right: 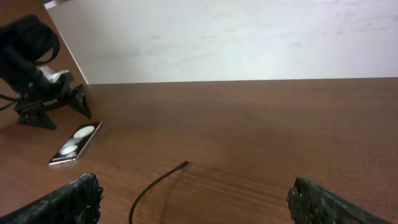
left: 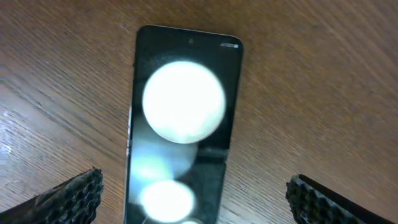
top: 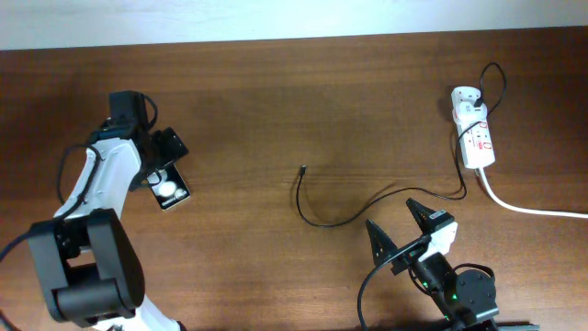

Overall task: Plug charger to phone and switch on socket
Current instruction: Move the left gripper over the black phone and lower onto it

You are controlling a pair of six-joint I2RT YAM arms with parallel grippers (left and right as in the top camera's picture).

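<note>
Since both grippers stood wide open and held nothing, I'd guess the step in hand was the first grab: pin the phone, then fetch the charger's end.

The phone [top: 170,190] lay flat on the wooden table [top: 276,92] at the left, with two bright round patches on its glass (lamp glare, probably, but I couldn't swear to it). The left gripper [left: 199,198] hovered right over it, one finger to each side of the long edges, and neither seemed to touch it.

The charger cable [top: 331,223] curved across the middle of the table, with its plug tip [top: 303,169] lying loose and pointing far. The right gripper [top: 397,228] sat at the near right, just beside the low loop of the cable, with the tip off to its far left. The socket [top: 476,133] sat at the far right, with its thick white cord [top: 533,210] running off right. Its switch was too small to read.

To do it well, I'd have:
- the left fingers come down square on the long edges and low, so the slab didn't skate on the wood
- the port end kept clear (I couldn't tell which end that was)
- the right gripper pinch just behind the tip, not the slack, or the tip would flop about
</note>
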